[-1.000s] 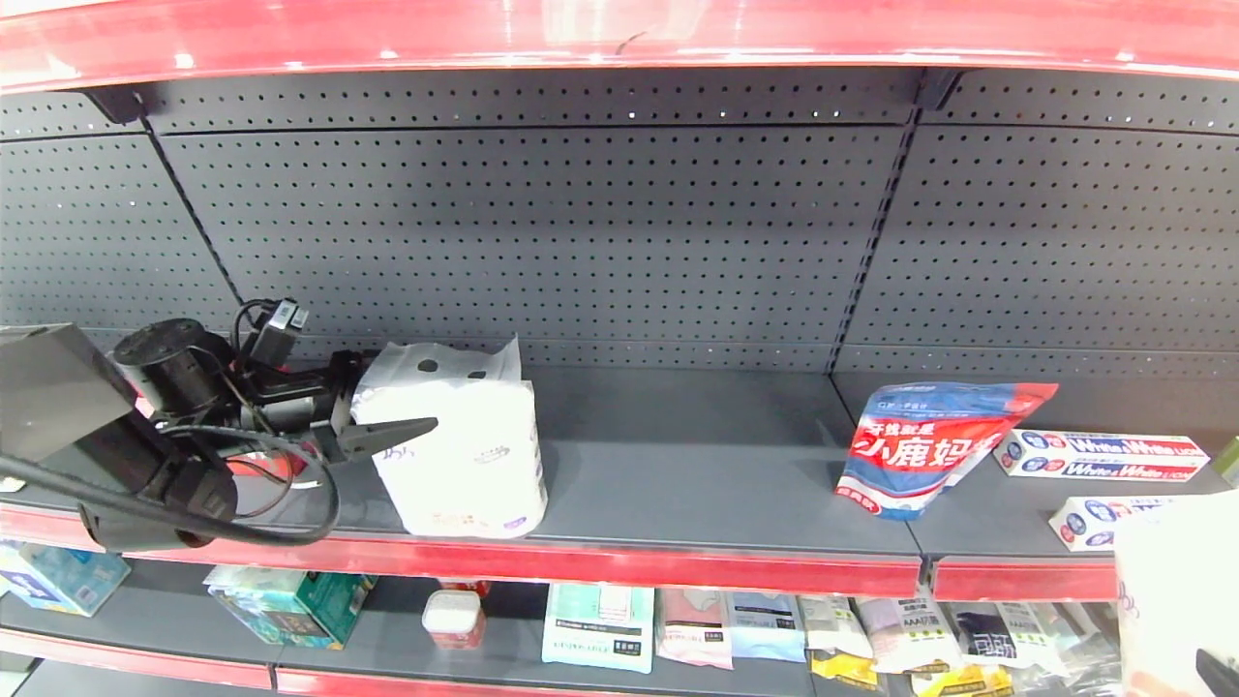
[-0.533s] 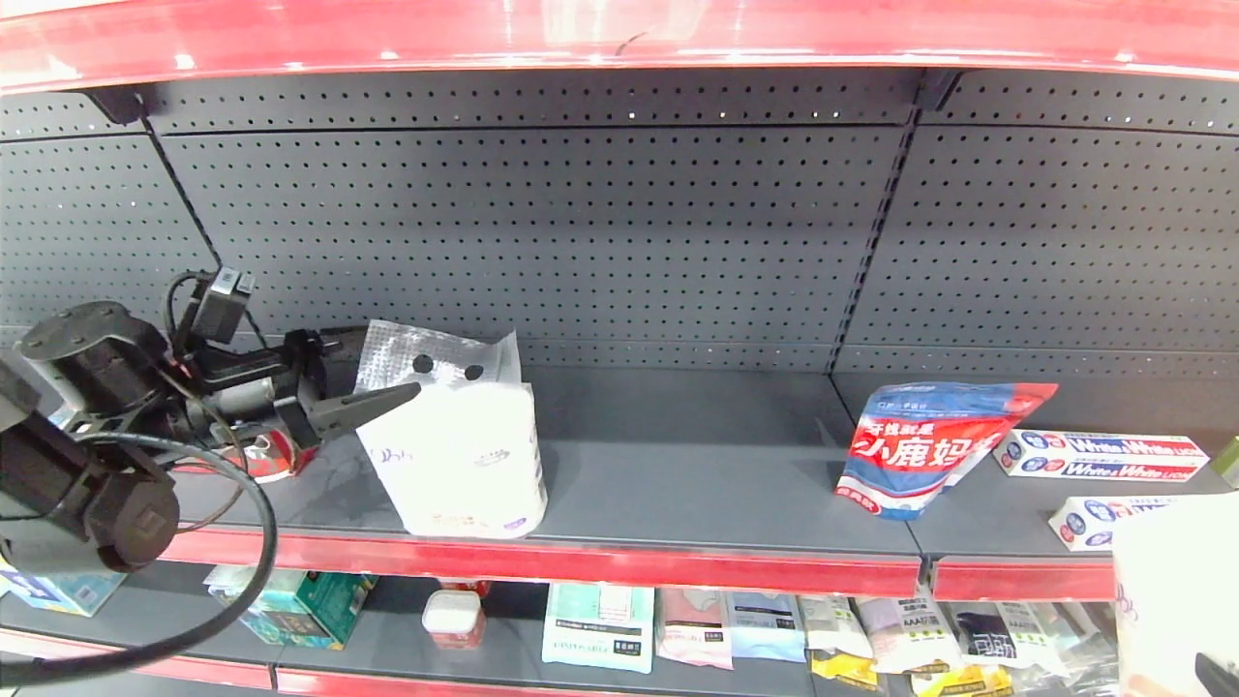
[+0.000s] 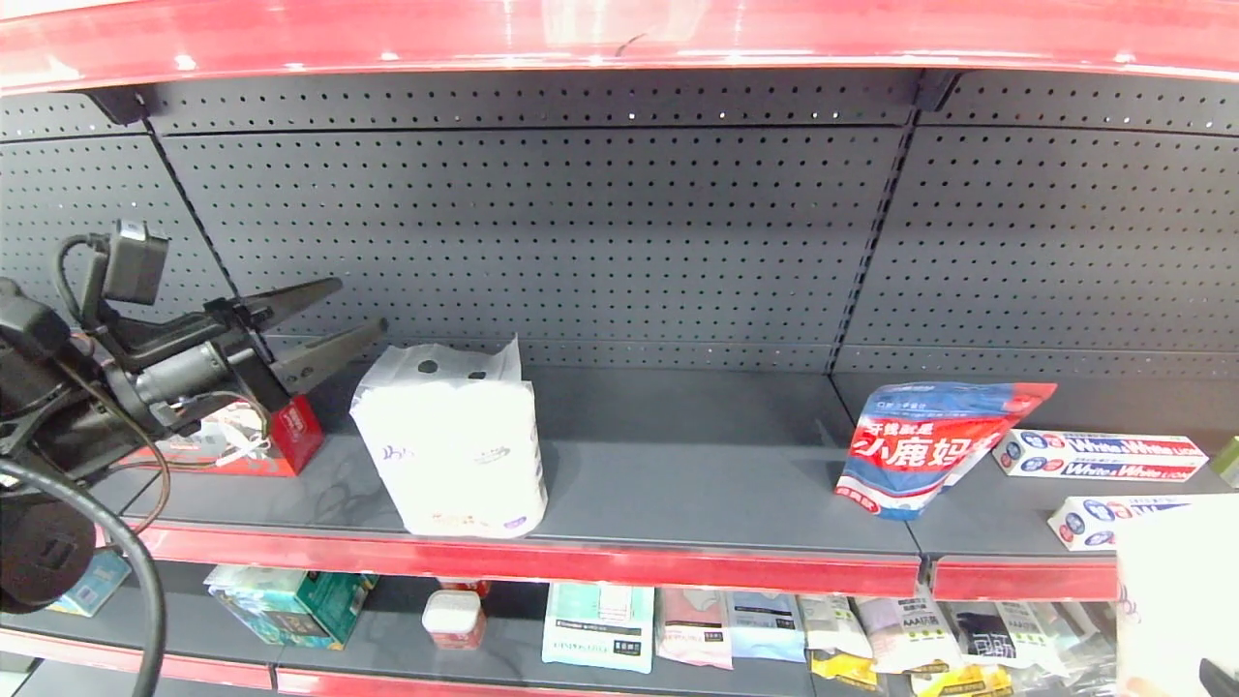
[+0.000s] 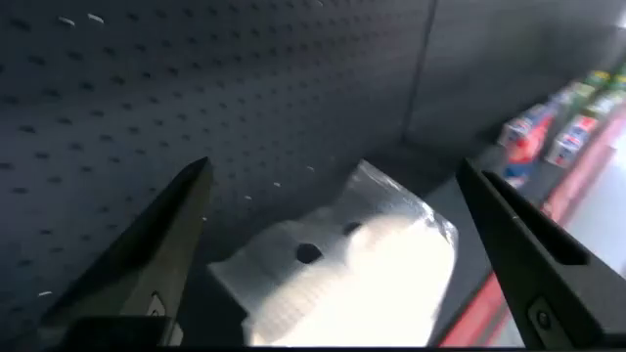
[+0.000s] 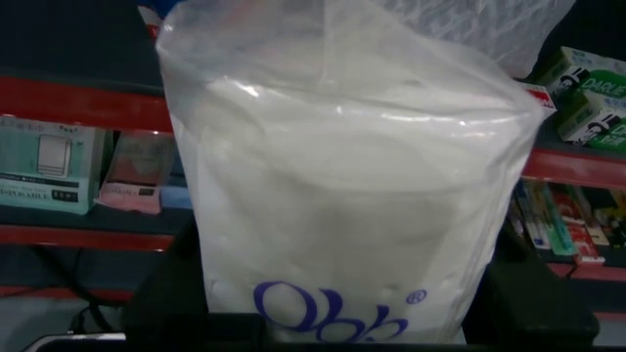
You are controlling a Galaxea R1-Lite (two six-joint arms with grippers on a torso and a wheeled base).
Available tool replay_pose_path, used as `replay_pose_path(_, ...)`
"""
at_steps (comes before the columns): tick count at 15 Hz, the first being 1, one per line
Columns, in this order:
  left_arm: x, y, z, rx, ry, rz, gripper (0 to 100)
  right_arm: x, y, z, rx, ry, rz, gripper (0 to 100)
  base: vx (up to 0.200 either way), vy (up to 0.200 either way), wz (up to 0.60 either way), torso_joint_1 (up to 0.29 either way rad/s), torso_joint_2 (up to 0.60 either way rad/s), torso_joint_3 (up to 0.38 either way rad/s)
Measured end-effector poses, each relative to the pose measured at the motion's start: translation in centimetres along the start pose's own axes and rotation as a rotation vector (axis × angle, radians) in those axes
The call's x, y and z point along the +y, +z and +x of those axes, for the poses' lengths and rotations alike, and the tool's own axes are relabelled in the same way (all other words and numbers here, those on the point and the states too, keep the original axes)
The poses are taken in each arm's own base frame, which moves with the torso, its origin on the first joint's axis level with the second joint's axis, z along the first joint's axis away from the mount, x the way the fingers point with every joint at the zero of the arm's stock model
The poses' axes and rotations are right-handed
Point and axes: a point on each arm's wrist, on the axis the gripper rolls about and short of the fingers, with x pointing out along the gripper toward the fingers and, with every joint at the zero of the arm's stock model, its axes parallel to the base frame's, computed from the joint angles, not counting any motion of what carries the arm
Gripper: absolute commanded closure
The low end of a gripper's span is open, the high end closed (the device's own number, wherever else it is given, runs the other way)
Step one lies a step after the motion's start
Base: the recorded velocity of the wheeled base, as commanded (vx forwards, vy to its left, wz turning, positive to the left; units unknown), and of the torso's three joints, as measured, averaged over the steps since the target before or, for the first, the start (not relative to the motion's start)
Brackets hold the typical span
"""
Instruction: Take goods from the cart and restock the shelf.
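STEP: one pack placed, second pending | left gripper: jaws spread, empty, just left of shelved roll pack on shelf | right gripper: jaws clamp second roll pack, well right of it | NEXT: probably set it beside shelved roll pack, upright.

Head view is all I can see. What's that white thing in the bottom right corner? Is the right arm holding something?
Observer: Yes. The right wrist view shows the right gripper shut on a held pack of white rolls in clear wrap, with a finger on each side.
Operator: And the other arm, is it touching the one on the shelf?
Observer: No. In the left wrist view the left gripper is open wide. The shelf pack sits beyond its fingertips, and neither finger touches it.
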Motion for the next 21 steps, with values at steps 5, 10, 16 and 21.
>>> replay_pose_path(5, -1.7, 2.8, -0.6, 0.015, 0.402, -0.085, 0, -0.2, 0.8, -0.3, -0.044, -0.008, 0.018, 100, 0.000, 0.000, 0.00, 0.000, 0.00, 0.000)
replay_pose_path(10, -6.7, 4.4, -4.0, 0.168, 0.724, -0.167, 0, -0.7, 3.3, -0.8, -0.127, 0.021, 0.021, 100, 0.000, 0.000, 0.00, 0.000, 0.00, 0.000)
replay_pose_path(16, -17.6, 5.6, -12.6, 0.418, 0.438, -0.158, 0, -1.5, 7.7, 0.1, -0.173, 0.101, 0.013, 100, 0.000, 0.000, 0.00, 0.000, 0.00, 0.000)
replay_pose_path(21, -21.2, 3.6, -19.4, 0.418, 0.513, -0.016, 0, -2.0, 9.3, -0.1, -0.205, 0.045, -0.006, 100, 0.000, 0.000, 0.00, 0.000, 0.00, 0.000)
